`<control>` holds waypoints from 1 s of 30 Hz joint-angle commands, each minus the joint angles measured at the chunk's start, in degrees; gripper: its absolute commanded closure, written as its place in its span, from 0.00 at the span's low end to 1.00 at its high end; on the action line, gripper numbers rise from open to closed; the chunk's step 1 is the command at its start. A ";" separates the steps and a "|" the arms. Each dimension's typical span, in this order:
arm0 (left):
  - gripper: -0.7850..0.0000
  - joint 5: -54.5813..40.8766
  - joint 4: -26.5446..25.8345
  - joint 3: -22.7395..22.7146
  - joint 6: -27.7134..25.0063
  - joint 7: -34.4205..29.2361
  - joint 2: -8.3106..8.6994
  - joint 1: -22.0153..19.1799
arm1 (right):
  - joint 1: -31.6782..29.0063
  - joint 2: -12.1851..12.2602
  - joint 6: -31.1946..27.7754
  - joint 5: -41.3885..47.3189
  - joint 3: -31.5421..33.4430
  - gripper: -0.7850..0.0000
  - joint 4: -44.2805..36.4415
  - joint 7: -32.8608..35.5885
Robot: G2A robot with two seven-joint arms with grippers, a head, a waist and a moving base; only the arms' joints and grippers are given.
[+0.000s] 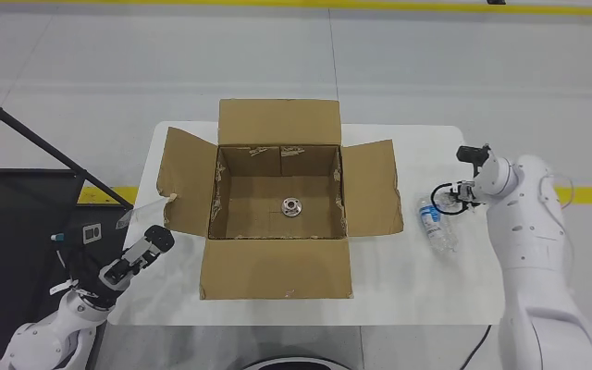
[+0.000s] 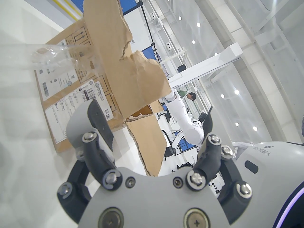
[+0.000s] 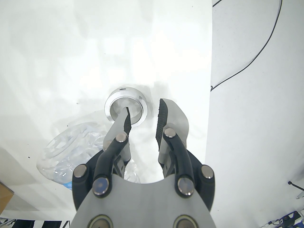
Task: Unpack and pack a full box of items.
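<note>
An open cardboard box (image 1: pixel 277 268) stands mid-table with all flaps spread; a small metal ring (image 1: pixel 290 206) lies on its floor. Right of the box, my right gripper (image 3: pixel 144 105) is open just above the table. One fingertip (image 3: pixel 127 117) sits inside a second metal ring (image 3: pixel 118 99) lying flat, the other stands outside it with a gap. A clear plastic bottle (image 3: pixel 68 148) lies beside that ring, also seen as the bottle (image 1: pixel 437 224). My left gripper (image 2: pixel 152 109) is open and empty near the table's front left corner, facing the box's labelled side (image 2: pixel 68 81).
A scrap of clear plastic (image 1: pixel 139 213) sticks out by the box's left flap (image 1: pixel 185 180). The white table (image 1: pixel 407 277) has free surface in front of the bottle. A black cable (image 3: pixel 256 55) runs over the floor past the table's right edge.
</note>
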 commanded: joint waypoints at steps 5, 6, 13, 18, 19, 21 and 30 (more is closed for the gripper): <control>0.00 0.19 -0.03 -0.05 0.11 0.05 -0.07 -0.05 | 1.29 -0.15 0.14 0.38 -1.10 0.70 2.70 -0.78; 0.00 0.23 -0.04 -0.07 0.15 0.06 -0.08 -0.05 | 1.47 -0.18 0.10 0.54 -1.26 0.73 3.11 -0.87; 0.00 0.79 -0.48 -0.10 0.59 0.21 -0.16 -0.12 | 2.49 -0.32 0.00 1.21 -2.24 0.78 5.43 -1.66; 0.00 1.26 -0.64 0.21 1.04 0.27 -0.22 -0.35 | 3.32 -0.20 0.12 1.83 -2.37 1.00 7.01 -2.17; 0.00 1.33 -0.64 0.31 1.14 0.32 -0.24 -0.43 | 3.50 -0.12 0.19 1.91 -2.24 1.00 7.11 -2.37; 0.00 1.46 -0.64 0.52 1.25 0.30 -0.26 -0.58 | 3.75 0.10 0.29 2.15 -1.84 1.00 6.96 -2.71; 0.00 1.42 -0.48 0.66 1.24 0.16 -0.34 -0.95 | 2.62 1.68 2.38 4.19 2.29 1.00 -3.34 -3.40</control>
